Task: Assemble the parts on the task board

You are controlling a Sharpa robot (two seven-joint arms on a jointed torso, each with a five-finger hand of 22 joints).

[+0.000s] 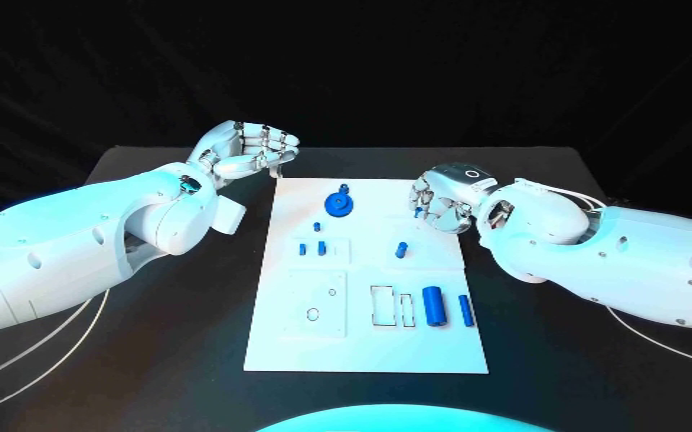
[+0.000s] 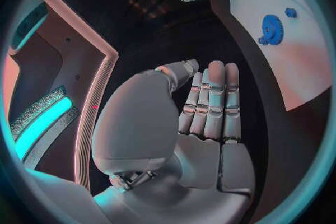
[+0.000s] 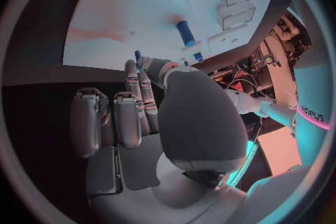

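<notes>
A black table [image 1: 173, 352] is seen from above, and a white board [image 1: 368, 347] is laid flat in the middle of it. The left arm [image 1: 87, 242] is stretched in from one side and the right arm [image 1: 606, 242] from the other.

The left hand [image 1: 248, 150] is held over the bare table, just past the board's far left corner. Its fingers [image 2: 210, 101] are curled in together, and nothing is held in them. No part is touched by it; the nearest one, the gear, is a little way off.

The right hand [image 1: 444, 199] is held at the board's right edge, near the far end. Its fingers are bent in, and a small blue pin [image 3: 138, 56] is pinched at the fingertips [image 3: 150, 64], as seen in the right wrist view. The pin is held above the board, not set down on it.

The blue parts are spread over the board. A round gear [image 1: 342, 203] is placed near the far end, between the two hands. A big cylinder [image 1: 434, 306] is laid near the right side at the near end, with a thin peg [image 1: 466, 310] just beside it. A short peg [image 1: 402, 248] is laid in the middle, near the right hand. Two little blocks [image 1: 313, 247] are laid side by side left of the middle.
</notes>
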